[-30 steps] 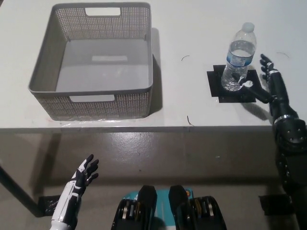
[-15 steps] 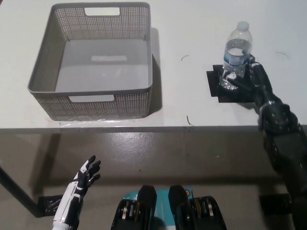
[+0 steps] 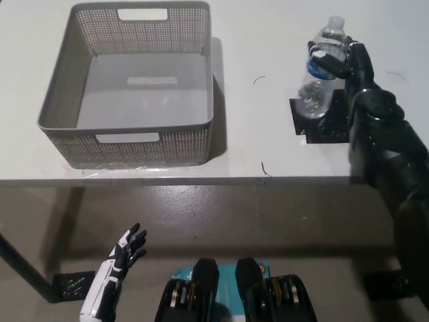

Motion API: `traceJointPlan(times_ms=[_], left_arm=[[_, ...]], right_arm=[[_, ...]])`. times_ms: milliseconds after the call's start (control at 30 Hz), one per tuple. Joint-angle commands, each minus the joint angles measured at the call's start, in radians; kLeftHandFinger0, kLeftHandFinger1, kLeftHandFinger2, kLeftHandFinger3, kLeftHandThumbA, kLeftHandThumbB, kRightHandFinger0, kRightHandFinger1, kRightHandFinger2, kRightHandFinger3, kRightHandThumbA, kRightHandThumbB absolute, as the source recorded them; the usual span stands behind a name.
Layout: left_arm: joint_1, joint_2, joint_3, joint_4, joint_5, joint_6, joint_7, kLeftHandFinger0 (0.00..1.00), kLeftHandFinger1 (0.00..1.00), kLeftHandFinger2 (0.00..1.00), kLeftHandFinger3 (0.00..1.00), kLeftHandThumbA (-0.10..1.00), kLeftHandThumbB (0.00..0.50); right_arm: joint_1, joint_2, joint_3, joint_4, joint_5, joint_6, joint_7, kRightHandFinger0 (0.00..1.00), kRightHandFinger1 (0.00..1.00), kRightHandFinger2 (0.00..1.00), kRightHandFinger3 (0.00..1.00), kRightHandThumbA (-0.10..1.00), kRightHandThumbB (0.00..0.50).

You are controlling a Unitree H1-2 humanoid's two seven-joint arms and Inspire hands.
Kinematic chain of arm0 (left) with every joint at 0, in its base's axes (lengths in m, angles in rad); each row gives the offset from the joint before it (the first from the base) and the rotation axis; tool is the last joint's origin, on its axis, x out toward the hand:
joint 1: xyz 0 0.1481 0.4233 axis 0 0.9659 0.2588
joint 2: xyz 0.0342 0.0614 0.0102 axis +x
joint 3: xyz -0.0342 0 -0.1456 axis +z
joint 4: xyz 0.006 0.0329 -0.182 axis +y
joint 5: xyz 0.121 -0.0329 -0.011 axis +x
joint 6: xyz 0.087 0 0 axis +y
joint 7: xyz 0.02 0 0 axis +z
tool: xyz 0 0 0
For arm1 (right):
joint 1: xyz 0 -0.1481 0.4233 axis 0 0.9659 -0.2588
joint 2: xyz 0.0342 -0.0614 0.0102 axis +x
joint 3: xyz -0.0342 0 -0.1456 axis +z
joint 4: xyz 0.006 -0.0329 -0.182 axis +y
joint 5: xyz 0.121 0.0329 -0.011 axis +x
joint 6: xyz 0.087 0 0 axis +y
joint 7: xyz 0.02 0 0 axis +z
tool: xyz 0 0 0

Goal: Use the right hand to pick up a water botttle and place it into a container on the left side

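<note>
A clear water bottle (image 3: 320,70) with a white cap and blue label is lifted and tilted above a black square mat (image 3: 325,124) on the white table (image 3: 268,40). My black right hand (image 3: 338,59) is shut on the bottle around its label. A grey woven basket (image 3: 131,84) stands empty on the table's left side. My white left hand (image 3: 120,265) rests low at the lower left, below the table edge, fingers spread and holding nothing.
The table's front edge (image 3: 201,180) runs across the middle of the view, with grey floor below. A bare stretch of table lies between the basket and the mat. Black tape patches (image 3: 70,285) mark the floor.
My right hand closed around the bottle and lifted it off the black mat, tilting it. The left hand drifted slightly lower and to the right.
</note>
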Motion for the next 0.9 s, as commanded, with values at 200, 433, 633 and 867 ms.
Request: traceJointPlan(times_ms=[200,433,633,867], left_arm=[[0.02,0.018,-0.008,0.0,0.008,-0.066,-0.022,1.0,1.0,1.0,1.0,1.0,0.215],[0.026,0.014,-0.009,0.006,0.026,-0.072,-0.015,1.0,1.0,1.0,1.0,1.0,0.209],[0.025,0.016,-0.013,0.009,0.052,-0.071,-0.009,1.0,1.0,1.0,1.0,1.0,0.201],[0.027,0.031,-0.026,0.017,0.046,-0.08,-0.031,1.0,1.0,1.0,1.0,1.0,0.194]], right_arm=[[-0.09,0.049,-0.023,-0.107,0.05,-0.175,-0.09,0.0,0.21,0.66,0.66,-0.1,0.104],[-0.079,0.119,0.019,-0.418,0.033,-0.146,-0.063,0.0,0.29,0.68,0.71,-0.1,0.083],[-0.06,0.186,0.111,-0.693,-0.037,-0.075,-0.063,0.0,0.26,0.62,0.79,-0.1,0.061],[-0.113,0.286,0.179,-0.766,-0.052,0.004,-0.067,0.0,0.29,0.65,0.73,-0.1,0.104]])
